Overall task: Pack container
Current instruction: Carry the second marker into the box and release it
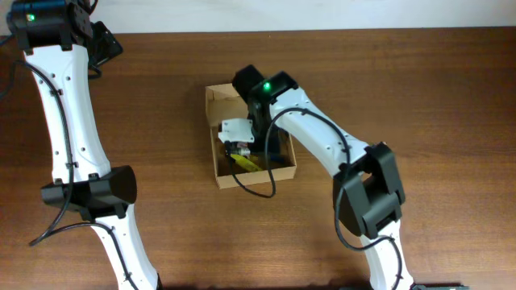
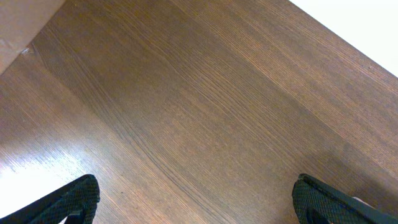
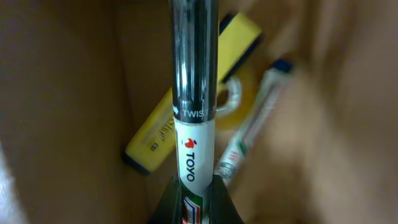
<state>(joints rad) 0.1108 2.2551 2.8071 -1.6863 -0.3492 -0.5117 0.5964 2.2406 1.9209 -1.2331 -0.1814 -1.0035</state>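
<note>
The tan cardboard container (image 1: 285, 167) stands open at the table's middle, its flap at the far side. My right gripper (image 3: 196, 199) is inside it, shut on a black-and-white marker (image 3: 194, 112) labelled TOYO that points down into the box. On the box floor (image 3: 68, 124) lie a yellow highlighter (image 3: 163, 134), a thin pen (image 3: 252, 127) and a clear ring-shaped item. In the overhead view the right gripper (image 1: 256, 129) hangs over the box, hiding part of its contents. My left gripper (image 2: 196, 202) is open and empty over bare wood at the far left.
The brown wooden table (image 1: 419, 89) surrounds the box. A white item (image 1: 234, 129) and a yellow item (image 1: 246, 161) show in the box. The left arm (image 1: 68, 121) stretches along the table's left side. The table's far edge meets a white wall.
</note>
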